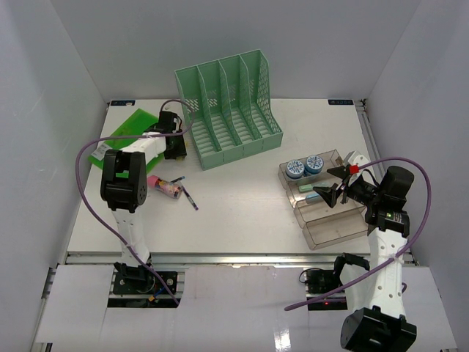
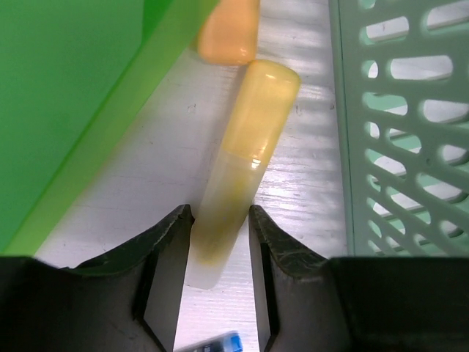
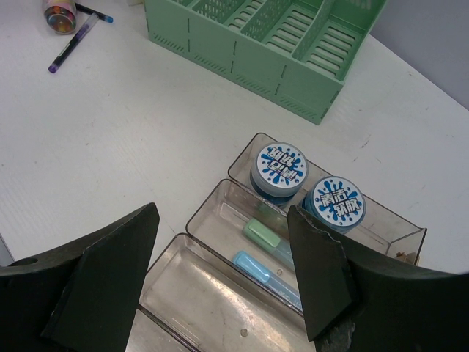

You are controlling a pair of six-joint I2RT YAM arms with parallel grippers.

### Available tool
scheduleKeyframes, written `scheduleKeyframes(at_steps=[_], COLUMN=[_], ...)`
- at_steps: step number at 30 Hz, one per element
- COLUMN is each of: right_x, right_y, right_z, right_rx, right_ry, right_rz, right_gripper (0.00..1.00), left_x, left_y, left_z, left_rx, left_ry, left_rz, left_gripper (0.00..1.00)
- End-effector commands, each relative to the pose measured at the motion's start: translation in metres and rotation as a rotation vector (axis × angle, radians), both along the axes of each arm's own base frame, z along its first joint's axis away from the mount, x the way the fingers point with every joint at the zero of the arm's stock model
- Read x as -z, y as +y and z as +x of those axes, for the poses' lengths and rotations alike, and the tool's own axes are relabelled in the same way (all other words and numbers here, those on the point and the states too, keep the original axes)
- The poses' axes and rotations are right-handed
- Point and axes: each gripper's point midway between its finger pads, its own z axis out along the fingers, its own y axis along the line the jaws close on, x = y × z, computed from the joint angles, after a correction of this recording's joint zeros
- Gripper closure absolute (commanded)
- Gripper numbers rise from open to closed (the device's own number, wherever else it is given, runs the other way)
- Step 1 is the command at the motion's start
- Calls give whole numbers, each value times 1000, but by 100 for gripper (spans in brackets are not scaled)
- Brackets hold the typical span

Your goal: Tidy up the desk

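Note:
The white desk point(image 1: 242, 198) holds scattered stationery. My left gripper point(image 1: 170, 138) is at the back left, between a green folder point(image 1: 124, 132) and the green file rack point(image 1: 231, 110). In the left wrist view its jaws point(image 2: 220, 220) close on the end of a yellow highlighter point(image 2: 253, 132) lying on the desk. My right gripper point(image 1: 331, 185) is open and empty above the clear stepped tray point(image 1: 330, 224). In the right wrist view the open gripper point(image 3: 223, 213) frames the tray's middle compartment point(image 3: 201, 213).
The tray holds two blue round tubs point(image 3: 278, 167) point(image 3: 335, 204), a green highlighter point(image 3: 262, 236) and a blue one point(image 3: 253, 265). An orange highlighter point(image 2: 229, 33) lies past the yellow one. A pink tube point(image 1: 165, 186) and a purple pen point(image 1: 189, 196) lie left of centre.

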Motion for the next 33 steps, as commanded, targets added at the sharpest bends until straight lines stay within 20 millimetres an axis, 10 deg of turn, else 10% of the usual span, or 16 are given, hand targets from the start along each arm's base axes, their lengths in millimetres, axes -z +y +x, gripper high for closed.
scheduleKeyframes(at_steps=[1, 8, 16, 23, 33], right_x=[-7, -6, -3, -4, -15], right_y=[2, 2, 10, 33, 79], right_z=[-2, -3, -11, -40, -60], right_rx=[-13, -13, -77, -285, -512], right_ry=[-21, -20, 7, 115, 394], right_rz=[2, 3, 32, 141, 245], right_gripper=[23, 23, 20, 14, 4], left_x=[28, -5, -108, -175, -209], left_y=[12, 10, -27, -97, -234], left_z=[-41, -37, -44, -130, -236], left_rx=[35, 25, 81, 354, 736], left_ry=[149, 63, -163, -311, -435], left_rz=[35, 12, -221, -660, -976], left_gripper=[58, 80, 91, 93, 94])
